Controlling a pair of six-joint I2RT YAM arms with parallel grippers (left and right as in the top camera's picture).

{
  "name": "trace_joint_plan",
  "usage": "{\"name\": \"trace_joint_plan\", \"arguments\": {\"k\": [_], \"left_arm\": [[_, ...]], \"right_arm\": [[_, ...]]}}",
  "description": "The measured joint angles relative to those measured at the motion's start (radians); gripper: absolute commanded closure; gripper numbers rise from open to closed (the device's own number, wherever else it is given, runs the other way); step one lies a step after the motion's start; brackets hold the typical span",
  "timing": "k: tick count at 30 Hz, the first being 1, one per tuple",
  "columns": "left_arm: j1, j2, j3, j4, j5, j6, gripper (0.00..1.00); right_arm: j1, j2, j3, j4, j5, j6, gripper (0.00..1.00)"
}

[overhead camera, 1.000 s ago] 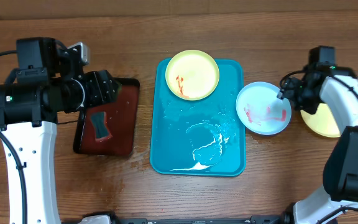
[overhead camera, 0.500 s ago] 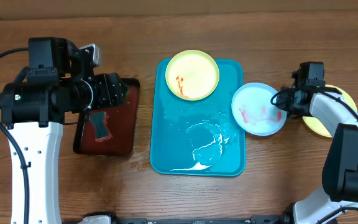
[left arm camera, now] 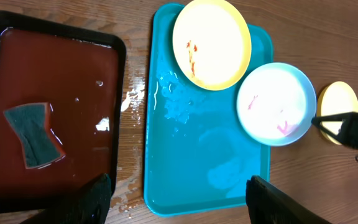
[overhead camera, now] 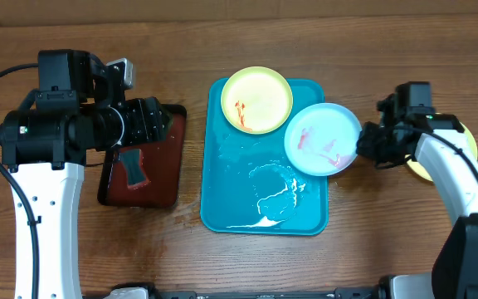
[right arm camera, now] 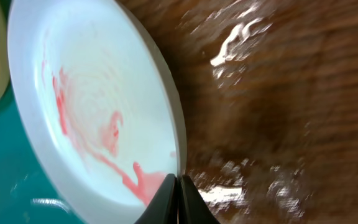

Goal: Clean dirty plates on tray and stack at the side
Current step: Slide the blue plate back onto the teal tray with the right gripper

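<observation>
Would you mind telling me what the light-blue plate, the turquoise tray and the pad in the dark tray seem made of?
The light-blue plate looks like plastic: smooth, glossy, thin moulded rim. The turquoise tray is probably plastic too: uniform colour, rounded corners, wet sheen. The pad seems to be sponge: matte, dark.

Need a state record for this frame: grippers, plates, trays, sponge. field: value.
right gripper: shut on the right rim of the light-blue plate
left gripper: open, holding nothing, by the red-brown tray
light-blue plate: red smears, overlaps the right edge of the blue tray
first yellow plate: on the blue tray, red smear
second yellow plate: on the table, right of the blue tray
sponge: in the red-brown tray
</observation>
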Motion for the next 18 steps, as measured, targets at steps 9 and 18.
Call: {"name": "trace_joint_plan", "arguments": {"k": [9, 18], "left_arm": [[0.000, 0.000, 0.000, -0.001, -0.002, 0.000, 0.29], [0.000, 0.001, 0.000, -0.013, -0.017, 0.010, 0.29]], "right_arm": [[0.152, -0.007, 0.002, -0.167, -0.073, 0.099, 0.74], [0.193, -0.007, 0.002, 0.095, 0.156, 0.108, 0.44]]}}
